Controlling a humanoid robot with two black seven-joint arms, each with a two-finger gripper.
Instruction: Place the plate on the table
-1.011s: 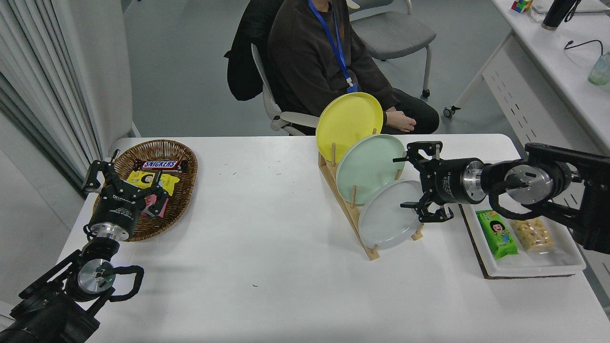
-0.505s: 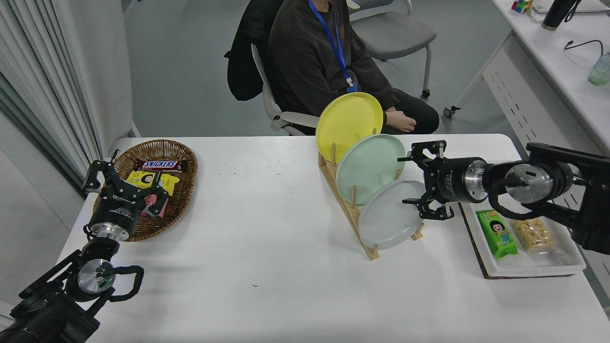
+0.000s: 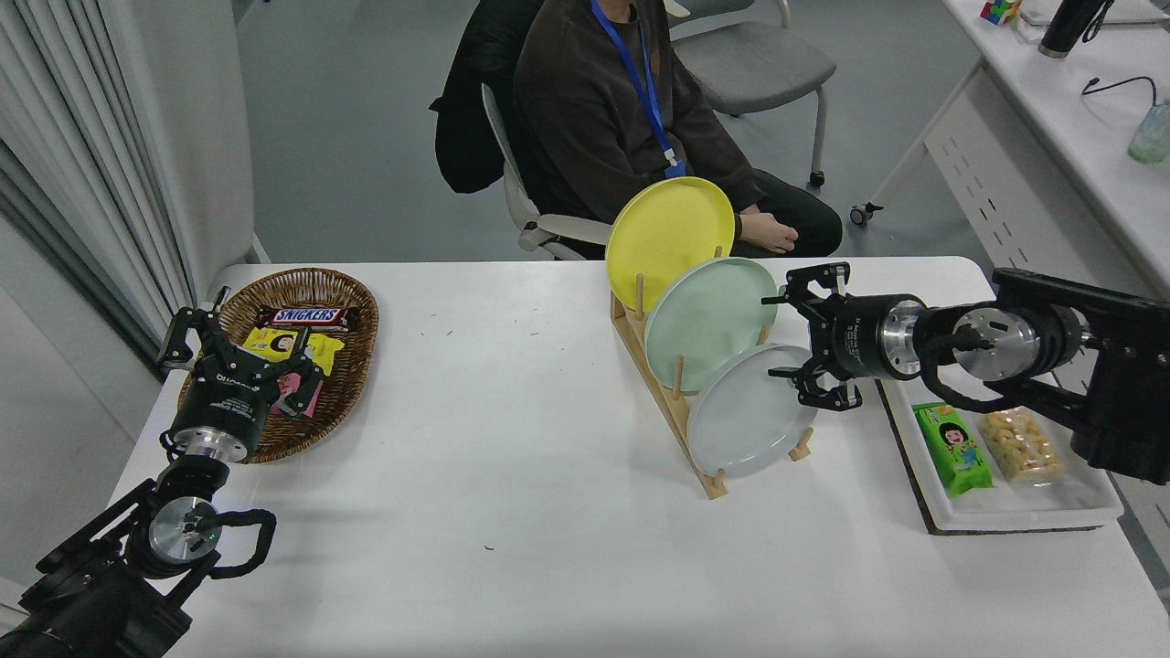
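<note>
The pale grey plate (image 3: 751,413) stands on edge in the front slot of a wooden rack (image 3: 672,402) on the white table (image 3: 512,439). A mint green plate (image 3: 708,320) and a yellow plate (image 3: 667,236) stand behind it in the same rack. My right gripper (image 3: 793,334) is open, level with the grey plate's upper right rim and just to its right; its lower finger nearly touches the rim. My left gripper (image 3: 233,343) is parked at the lower left, open over the wicker basket's edge.
A wicker basket (image 3: 352,366) with snacks sits at the left. A white tray (image 3: 1088,493) with a green packet and a bag of puffs lies under my right arm. A seated person (image 3: 622,119) is at the far side, hands (image 3: 772,233) near the yellow plate.
My right gripper has sunk slightly and shifted a little toward the far side, staying open beside the grey plate's rim. The plates and left arm have not moved.
</note>
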